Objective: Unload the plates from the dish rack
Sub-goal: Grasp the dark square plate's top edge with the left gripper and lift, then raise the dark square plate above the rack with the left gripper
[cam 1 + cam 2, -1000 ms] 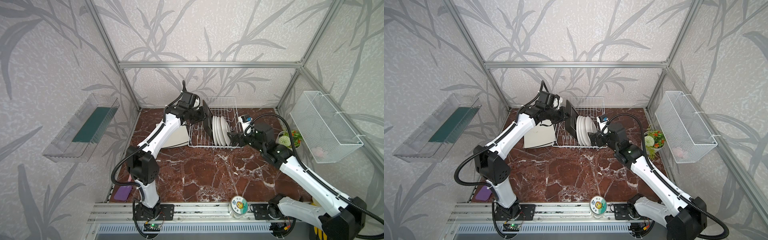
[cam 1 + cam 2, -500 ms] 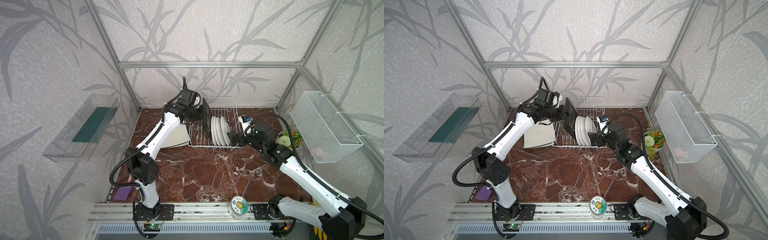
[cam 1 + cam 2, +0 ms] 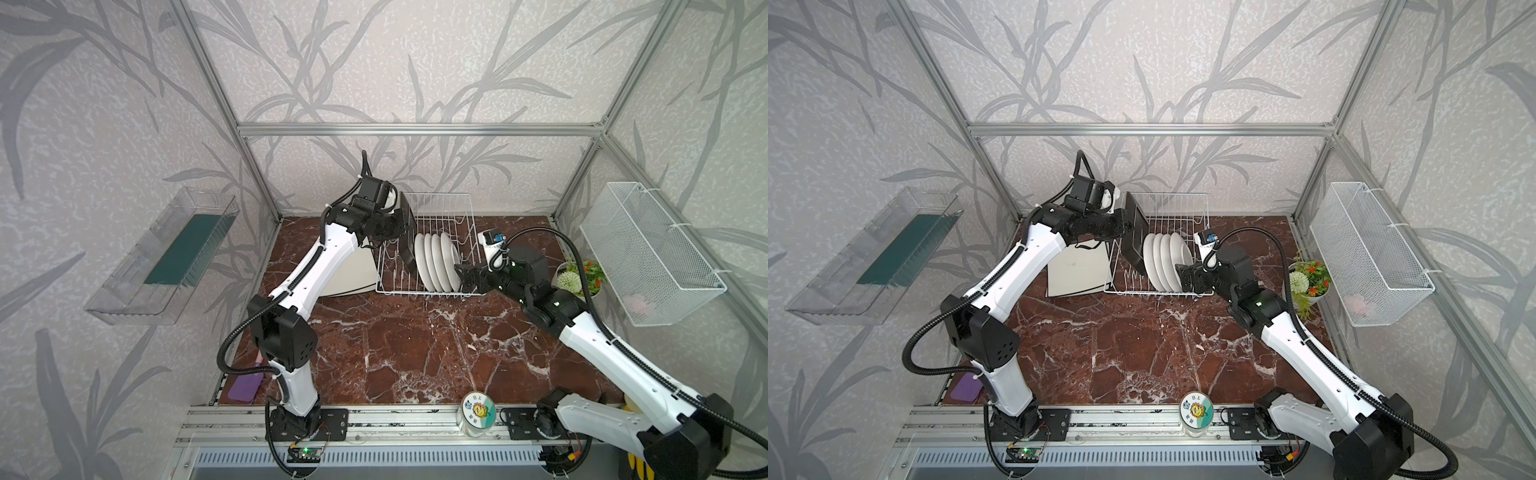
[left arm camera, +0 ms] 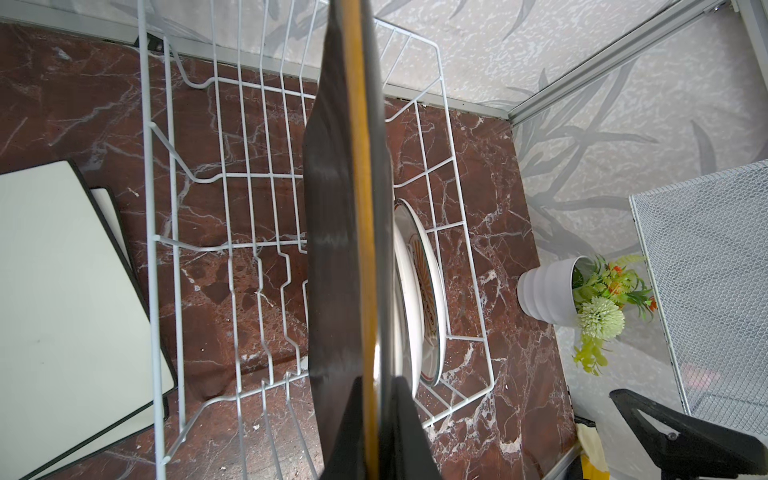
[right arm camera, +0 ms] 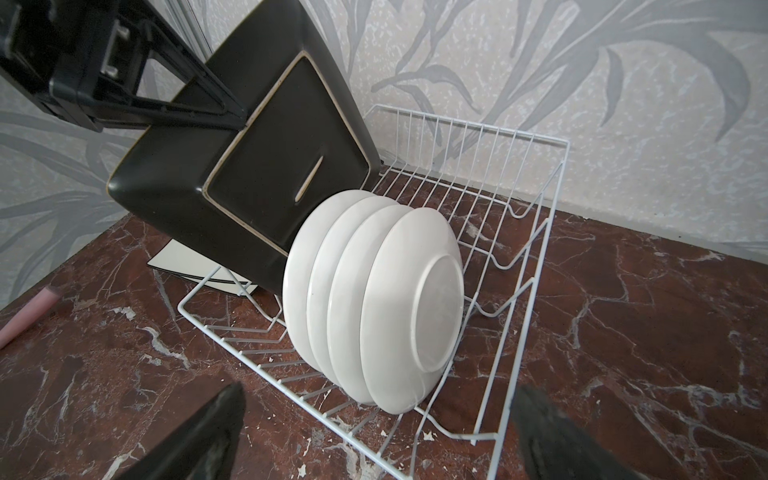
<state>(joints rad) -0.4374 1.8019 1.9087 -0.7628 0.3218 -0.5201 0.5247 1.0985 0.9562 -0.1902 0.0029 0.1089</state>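
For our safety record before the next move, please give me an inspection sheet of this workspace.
Surface: brown marble table, white veins.
Job's things: black plate tilted over the rack; four round plates standing in it; cream plates flat beside it.
Clutter: jar, flower pot, purple tool.
Grippers: left gripper shut on the black plate; right gripper open beside the round plates.
Cables: black cables loop along both arms.
Surroundings: mesh basket, clear tray on walls.

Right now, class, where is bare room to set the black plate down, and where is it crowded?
Free: the marble tabletop between the dish rack and the jar. Crowded: cream plates left of the rack; right end effector and flower pot to its right.
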